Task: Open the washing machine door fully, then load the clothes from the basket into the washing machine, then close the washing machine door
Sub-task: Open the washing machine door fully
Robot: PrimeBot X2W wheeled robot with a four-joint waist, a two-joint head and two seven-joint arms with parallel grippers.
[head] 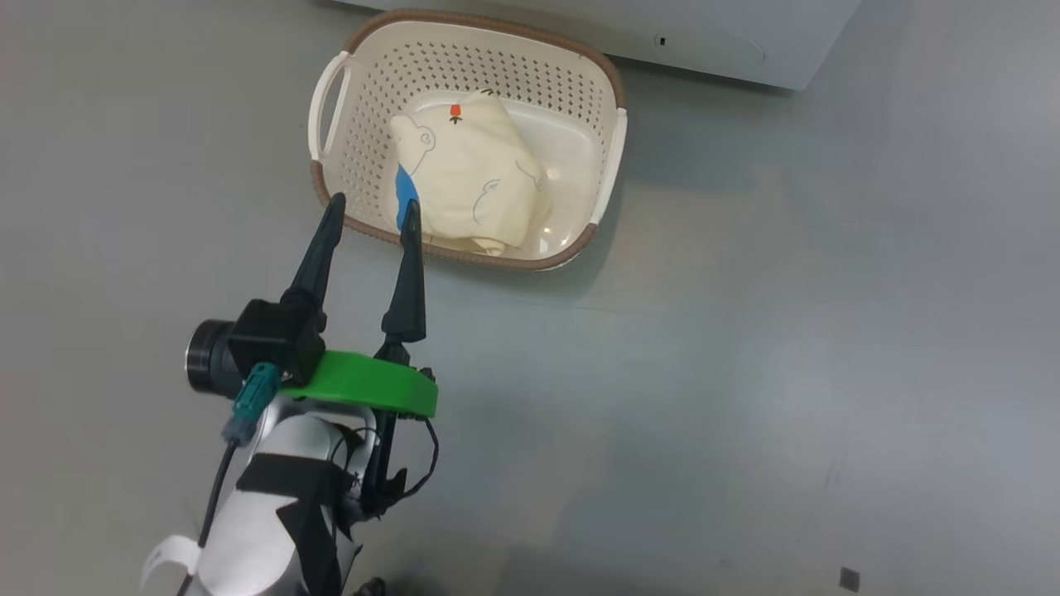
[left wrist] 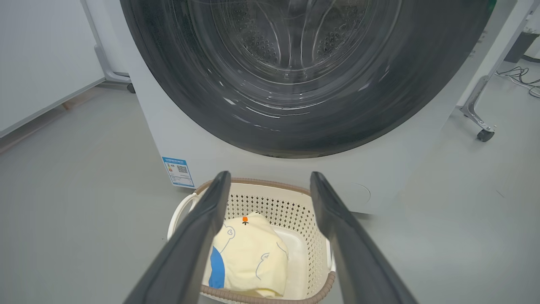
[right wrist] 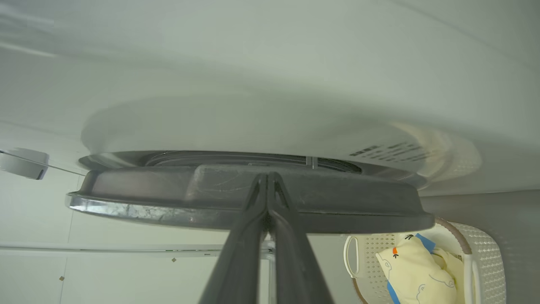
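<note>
With my right gripper [right wrist: 268, 176] pinched shut and empty at the rim of the washing machine door [right wrist: 147, 194], I'd lever outward slowly, while my left gripper [head: 373, 203] gapes empty above the basket [head: 497, 70].

We see the washing machine [left wrist: 202, 147], a big white box with a blue sticker [left wrist: 178, 171] at its lower corner. Its door [left wrist: 295, 131] is round, with a wide glossy black rim around a bulging clear glass centre, through which the perforated steel drum [left wrist: 270, 38] shows. Seen edge-on, the rim stands a little proud of the white front; we cannot tell whether it is latched or just ajar. Just before the machine stands the basket [head: 364, 124], upright, cream with perforated walls, a brown rim and white side handles. The clothes [head: 472, 178] lie bundled inside it: cream fabric with thin line drawings, a blue patch and a small orange tag.
</note>
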